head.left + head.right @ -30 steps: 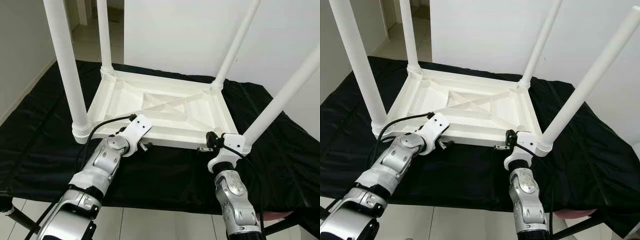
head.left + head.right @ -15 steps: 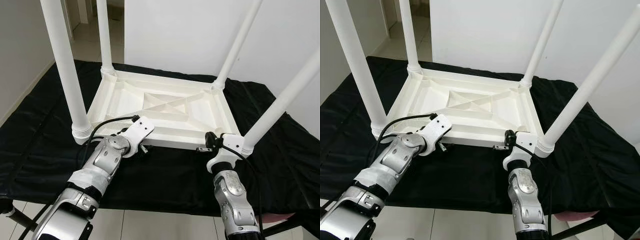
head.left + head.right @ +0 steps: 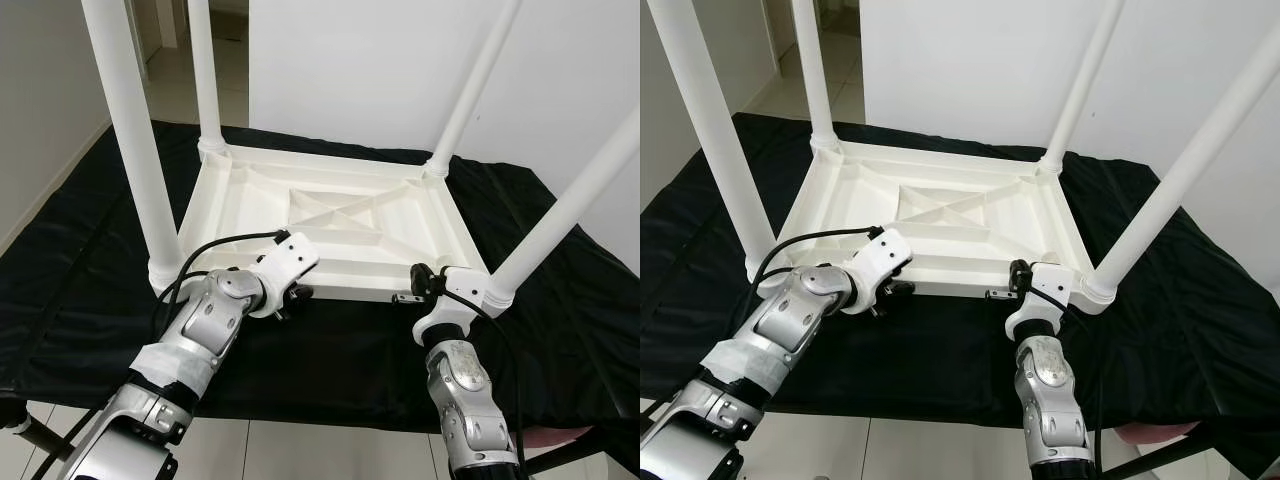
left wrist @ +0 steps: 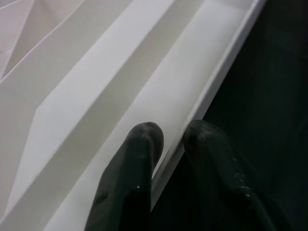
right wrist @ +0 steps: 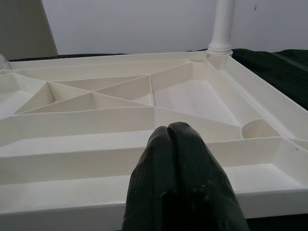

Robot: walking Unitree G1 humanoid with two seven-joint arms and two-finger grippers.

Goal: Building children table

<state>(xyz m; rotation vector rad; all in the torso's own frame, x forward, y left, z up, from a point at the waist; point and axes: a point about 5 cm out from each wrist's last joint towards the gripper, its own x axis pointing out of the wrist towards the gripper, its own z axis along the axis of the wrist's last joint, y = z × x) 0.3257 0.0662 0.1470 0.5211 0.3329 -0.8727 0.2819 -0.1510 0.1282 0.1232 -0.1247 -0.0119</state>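
No legible text, label, brand mark, number or sign is found on any surface in view.
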